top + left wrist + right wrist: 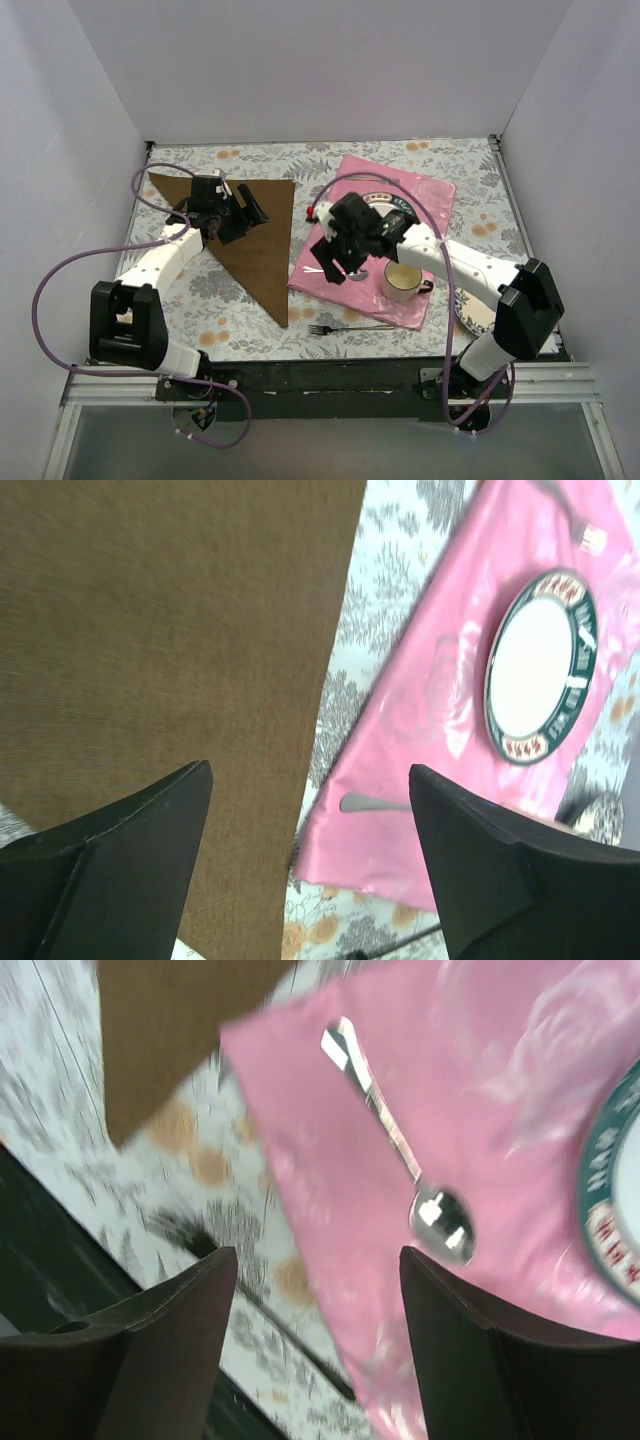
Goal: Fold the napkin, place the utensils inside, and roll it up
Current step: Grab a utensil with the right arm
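Showing napkin (255, 235) folded triangular | spoon (400, 1150), fork (345, 328) lying right of napkin, not inside | roll pending | left fingers (130, 850), right fingers (160, 1340) gaping, holding nothing

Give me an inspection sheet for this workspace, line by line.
Surface: floral tablecloth, lying flat.
Job's things: brown napkin folded into a triangle, on the left; fork on the tablecloth near the front edge; spoon on the pink mat.
Clutter: the pink mat carries a plate and a cup.
Claws: left claw open over the napkin's edge; right claw open over the mat's edge near the spoon; both empty.
Cables: a purple cable loops off each arm.
Surroundings: plain white walls on three sides.
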{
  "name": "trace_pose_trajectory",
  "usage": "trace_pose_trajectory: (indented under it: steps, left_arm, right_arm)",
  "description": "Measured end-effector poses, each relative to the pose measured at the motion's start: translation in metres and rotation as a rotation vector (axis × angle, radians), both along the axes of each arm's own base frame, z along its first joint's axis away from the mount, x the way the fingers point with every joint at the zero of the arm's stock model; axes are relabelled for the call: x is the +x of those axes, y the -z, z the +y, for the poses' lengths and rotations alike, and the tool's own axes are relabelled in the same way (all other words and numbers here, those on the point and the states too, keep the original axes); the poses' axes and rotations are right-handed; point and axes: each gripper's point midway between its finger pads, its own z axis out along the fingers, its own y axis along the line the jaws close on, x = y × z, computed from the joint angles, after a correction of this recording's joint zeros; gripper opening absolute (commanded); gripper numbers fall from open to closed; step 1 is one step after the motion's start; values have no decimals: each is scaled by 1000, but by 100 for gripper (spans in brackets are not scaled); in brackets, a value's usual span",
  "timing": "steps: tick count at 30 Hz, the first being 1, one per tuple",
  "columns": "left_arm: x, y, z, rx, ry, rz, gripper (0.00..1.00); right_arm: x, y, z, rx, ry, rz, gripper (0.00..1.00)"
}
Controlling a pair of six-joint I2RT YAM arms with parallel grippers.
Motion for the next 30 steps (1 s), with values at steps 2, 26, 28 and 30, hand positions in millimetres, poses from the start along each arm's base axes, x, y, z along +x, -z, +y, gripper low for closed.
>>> trace_pose_trajectory:
  steps: [2,26,28,30]
  left_arm:
    - [-3,12,-10,-21,46,42,79]
    - [-18,2,1,118,50,-35,82]
    - [-18,2,4,129,41,-34,82]
    - [-18,1,6,136,33,-39,82]
  right_arm:
    - [-38,24,-12,-114,-74,17,74]
    - [-126,104,-34,-477,-567,-70,57]
    - [-127,109,-35,-477,-568,-65,56]
    - [-128,114,-37,-480,-568,-62,52]
